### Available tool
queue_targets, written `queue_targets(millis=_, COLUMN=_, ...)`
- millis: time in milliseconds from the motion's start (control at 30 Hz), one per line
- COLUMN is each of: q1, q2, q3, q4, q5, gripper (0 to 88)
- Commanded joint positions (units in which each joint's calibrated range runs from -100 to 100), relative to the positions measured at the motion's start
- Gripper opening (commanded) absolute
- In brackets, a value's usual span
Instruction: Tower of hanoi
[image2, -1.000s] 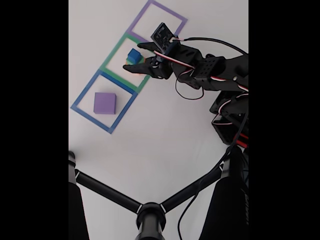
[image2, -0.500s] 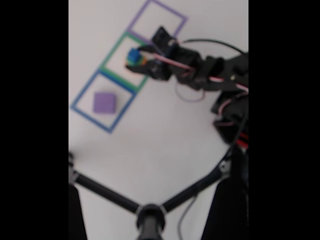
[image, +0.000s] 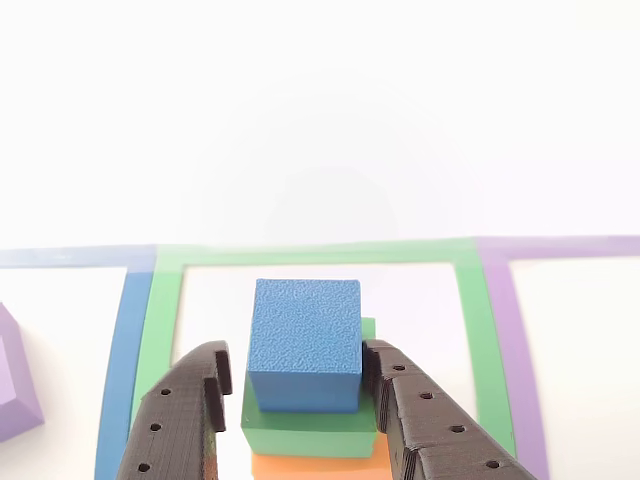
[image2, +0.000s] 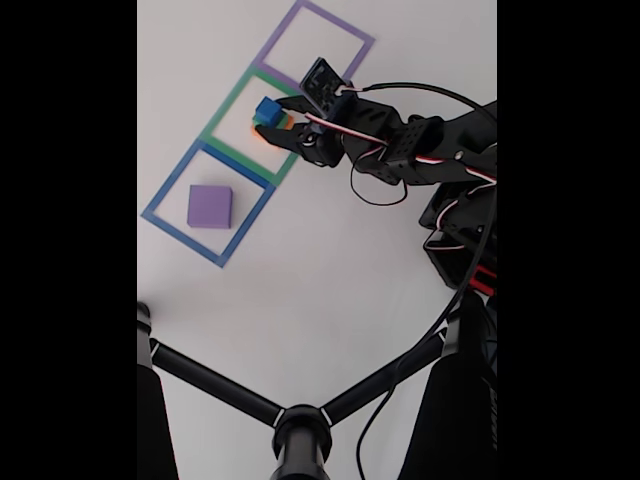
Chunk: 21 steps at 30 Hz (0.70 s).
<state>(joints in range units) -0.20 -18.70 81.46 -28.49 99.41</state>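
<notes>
Blue cube (image: 305, 343) atop green block (image: 310, 428) and orange block (image: 320, 466), between open fingers (image: 185, 410), right one touching

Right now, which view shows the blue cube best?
The other view: the blue cube sits close up, textured faces clear, stacked on the green block between the gripper fingers. The fixed view shows the cube as a small blue patch inside the green outline, next to the gripper.
</notes>
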Motion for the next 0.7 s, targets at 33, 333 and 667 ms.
queue_targets(millis=33, q1=-0.8, q2=-0.2, q3=-0.6, q4=-1.8, q5=0.6, gripper=8.9)
queue_targets(millis=333, q1=-1.0, q2=-0.2, q3=-0.8, q4=-1.9, q5=0.6, gripper=5.1)
queue_targets(millis=667, q1=-1.5, q2=-0.9, q3=-1.6, q4=-1.6, q5=0.6, gripper=4.6)
